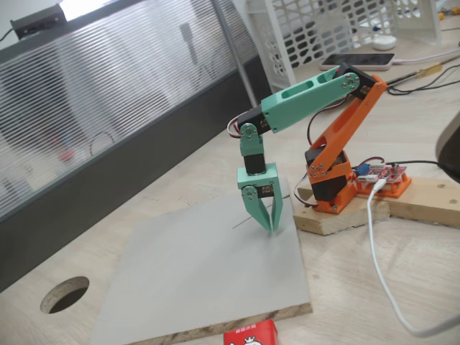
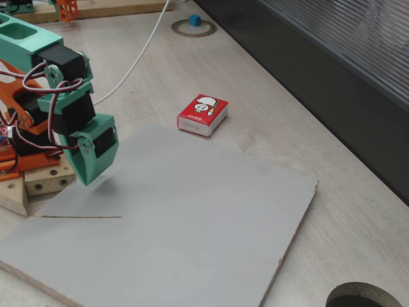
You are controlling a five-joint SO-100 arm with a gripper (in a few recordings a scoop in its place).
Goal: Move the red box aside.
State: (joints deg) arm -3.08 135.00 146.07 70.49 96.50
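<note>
The red box lies flat on the wooden table, just off the far edge of the grey board; its top face shows a white round picture. In a fixed view the red box is cut off by the bottom edge, just past the grey board. My green gripper points down over the board's corner nearest the arm's base, fingertips together and holding nothing. From the other side, the gripper hangs a little above the board, well apart from the box.
The orange arm base sits on a wooden block beside the board. A white cable runs across the table. A round hole is cut in the tabletop. A dark partition borders the table. A white basket stands behind the arm.
</note>
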